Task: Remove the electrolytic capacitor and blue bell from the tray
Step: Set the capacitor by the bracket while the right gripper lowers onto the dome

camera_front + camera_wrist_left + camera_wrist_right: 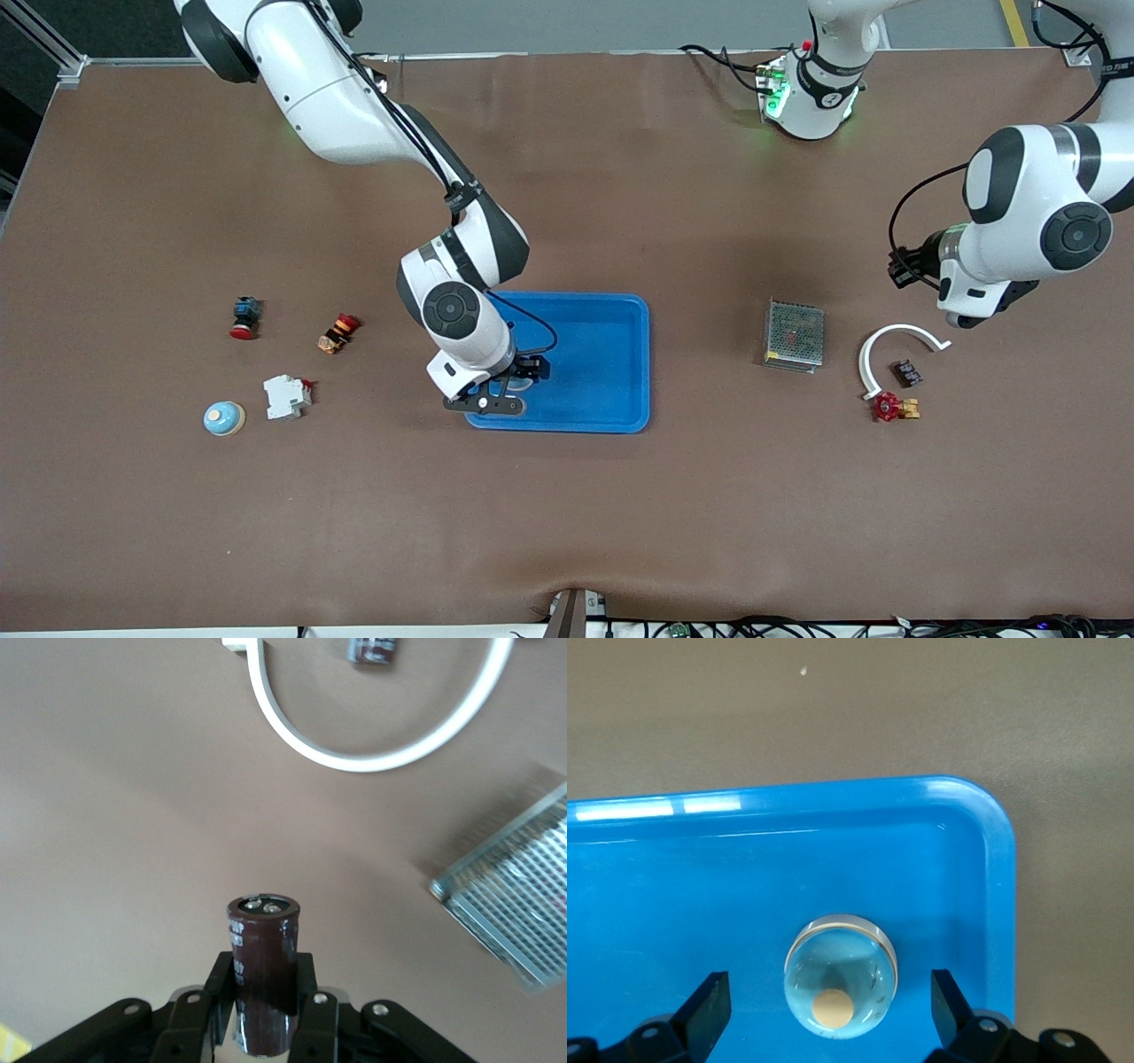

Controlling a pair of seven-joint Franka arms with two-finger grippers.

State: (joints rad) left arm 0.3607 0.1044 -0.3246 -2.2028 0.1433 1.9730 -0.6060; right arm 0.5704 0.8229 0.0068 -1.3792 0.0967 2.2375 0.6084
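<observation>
A dark brown capacitor (264,943) with a silver top stands upright between the fingers of my left gripper (264,981), which is shut on it. That gripper (904,266) hangs over the bare table at the left arm's end, near the white arc. A pale blue domed bell (842,985) with a tan button lies in the blue tray (744,895), close to one corner. My right gripper (831,1001) is open, with one finger on each side of the bell and apart from it. In the front view the right gripper (507,392) hides most of the bell.
The blue tray (611,354) sits mid-table. At the left arm's end lie a metal mesh box (794,335), a white arc (895,341), a small dark part (905,373) and a red valve (890,407). At the right arm's end are two red push buttons (244,317), a white breaker (286,395) and another bell (223,418).
</observation>
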